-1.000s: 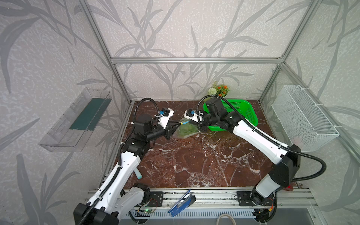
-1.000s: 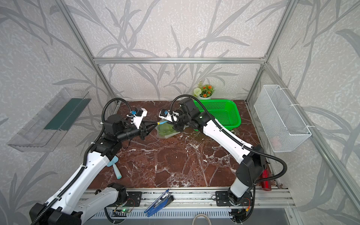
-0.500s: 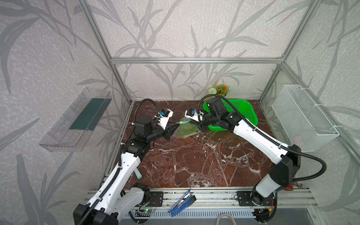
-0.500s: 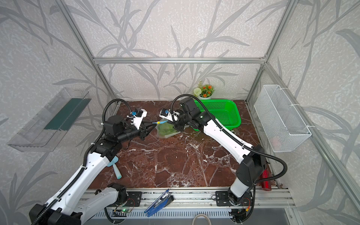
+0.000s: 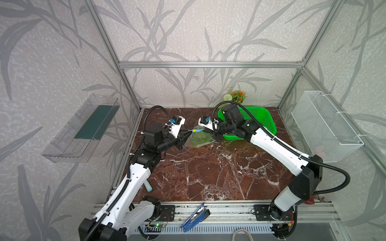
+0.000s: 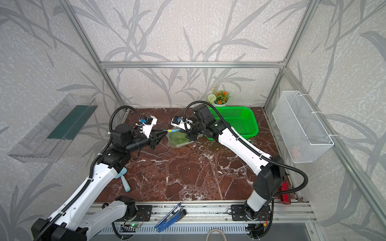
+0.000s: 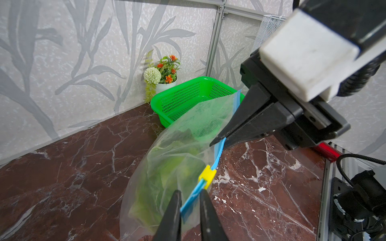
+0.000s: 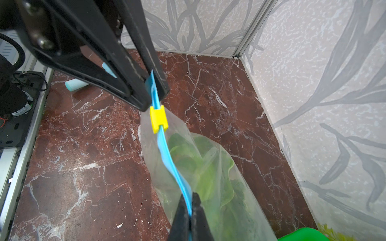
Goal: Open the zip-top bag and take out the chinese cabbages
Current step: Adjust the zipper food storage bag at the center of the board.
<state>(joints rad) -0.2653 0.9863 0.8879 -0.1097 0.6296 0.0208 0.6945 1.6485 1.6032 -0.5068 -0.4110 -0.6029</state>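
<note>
So the zip-top bag [image 5: 198, 140] is hanging in the air between the two arms, toward the back of the marble table [image 5: 208, 171] and just beside the green basket [image 5: 269, 116], on the left arm's side of it. Both chinese cabbages [image 7: 167, 171] are inside, you can see the crinkly green leaves through the plastic in both wrist views. I honestly can't tell whether the bottom of the bag touches the marble. The right gripper [image 8: 189, 197] is clamped tight on the blue zip strip [image 8: 167, 158], jaws pressed flat with only the strip's thin edge between them. The left gripper [image 7: 190, 192] is at the other end, and its fingers [image 7: 173, 210] sit close together on either side of the strip. A sliver of gap shows there, so I can't say if it's really pinching or just straddling it. The yellow slider [image 7: 207, 174] sits on the strip just beside the left fingertips, well apart from the right ones. From the slider to the right gripper the strip's two sides lie together as one band. The little potted plant [image 5: 236, 97] is against the back wall behind the basket.
</note>
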